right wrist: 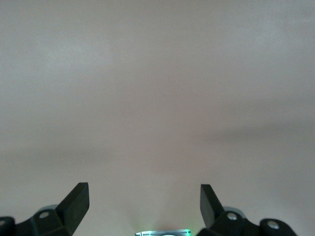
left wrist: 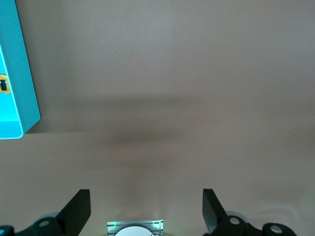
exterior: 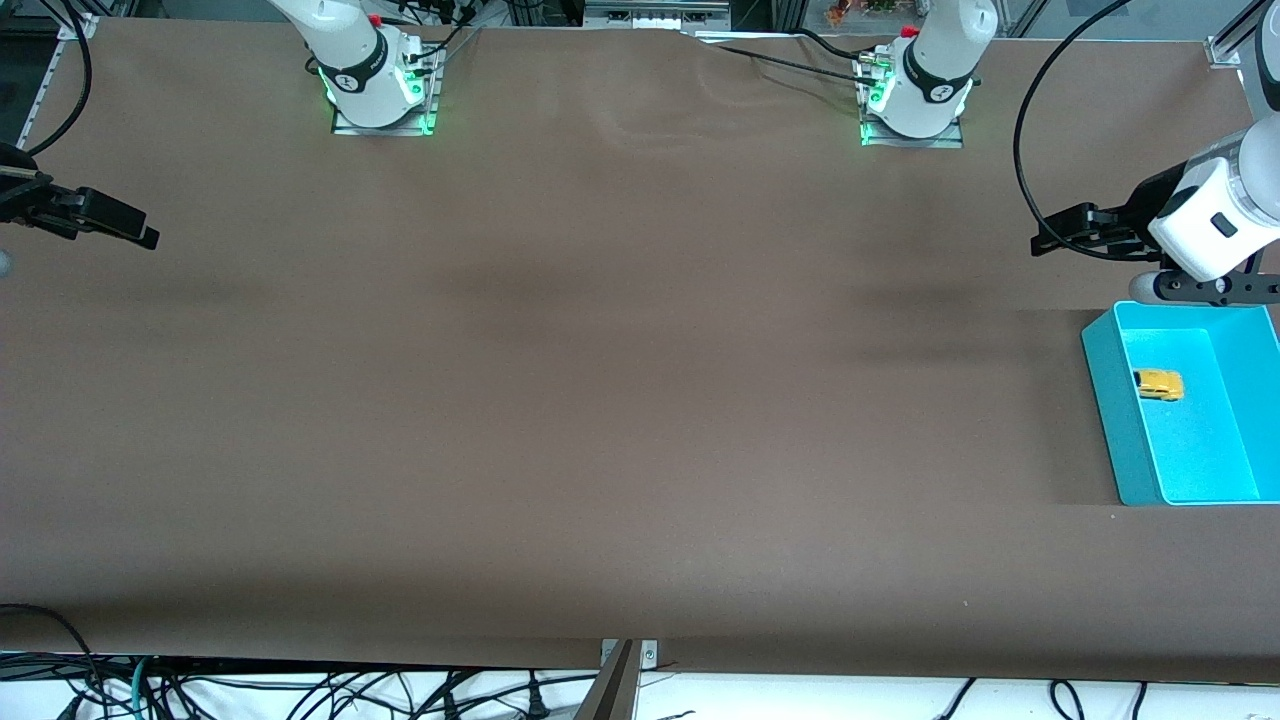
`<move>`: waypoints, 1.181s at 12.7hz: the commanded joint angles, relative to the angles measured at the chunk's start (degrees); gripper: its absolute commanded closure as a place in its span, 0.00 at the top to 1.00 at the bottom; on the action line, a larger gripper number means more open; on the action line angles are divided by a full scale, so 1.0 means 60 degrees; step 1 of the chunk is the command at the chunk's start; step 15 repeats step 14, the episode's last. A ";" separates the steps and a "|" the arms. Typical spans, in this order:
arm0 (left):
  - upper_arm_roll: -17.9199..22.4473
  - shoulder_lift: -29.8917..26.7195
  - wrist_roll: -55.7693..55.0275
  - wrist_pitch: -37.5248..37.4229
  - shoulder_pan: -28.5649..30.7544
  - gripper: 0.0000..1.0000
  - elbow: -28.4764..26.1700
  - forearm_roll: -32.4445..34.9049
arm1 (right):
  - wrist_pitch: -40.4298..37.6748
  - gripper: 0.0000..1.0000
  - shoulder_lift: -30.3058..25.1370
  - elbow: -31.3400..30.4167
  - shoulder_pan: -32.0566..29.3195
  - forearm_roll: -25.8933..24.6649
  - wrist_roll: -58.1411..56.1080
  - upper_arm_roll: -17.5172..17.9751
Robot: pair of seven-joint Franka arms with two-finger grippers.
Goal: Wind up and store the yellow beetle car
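Note:
The yellow beetle car (exterior: pixel 1158 384) lies inside the teal bin (exterior: pixel 1120 420), close to the bin wall toward the middle of the table, at the left arm's end. In the left wrist view only a sliver of the car (left wrist: pixel 3 84) shows, inside the bin (left wrist: pixel 22 83). My left gripper (exterior: pixel 1055 232) is open and empty over bare table beside the bin; it also shows in its wrist view (left wrist: pixel 146 206). My right gripper (exterior: pixel 140 230) is open and empty over bare table at the right arm's end; it also shows in its wrist view (right wrist: pixel 144 201).
The brown table (exterior: pixel 600 400) carries only the bin. The two arm bases (exterior: pixel 380 90) (exterior: pixel 915 100) stand along its top edge. A black cable (exterior: pixel 1025 150) loops near the left arm. Cables and a metal bracket (exterior: pixel 628 655) lie at the table's front edge.

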 commanded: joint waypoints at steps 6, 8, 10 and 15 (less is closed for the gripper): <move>-0.0007 -0.0126 0.0184 0.0115 -0.0044 1.00 -0.0095 0.0156 | -0.0133 1.00 -0.0101 0.0066 -0.0044 -0.0042 0.0011 0.0045; -0.0008 -0.0126 0.0184 0.0115 -0.0073 1.00 -0.0037 0.0156 | -0.0133 1.00 -0.0101 0.0066 -0.0044 -0.0057 0.0011 0.0045; -0.0007 -0.0126 0.0184 0.0115 -0.0088 1.00 -0.0037 0.0171 | -0.0133 1.00 -0.0101 0.0066 -0.0044 -0.0071 0.0011 0.0045; -0.0051 -0.0126 0.0184 0.0115 -0.0102 1.00 -0.0037 0.0215 | -0.0089 1.00 -0.0101 0.0066 -0.0044 -0.0057 0.0011 0.0045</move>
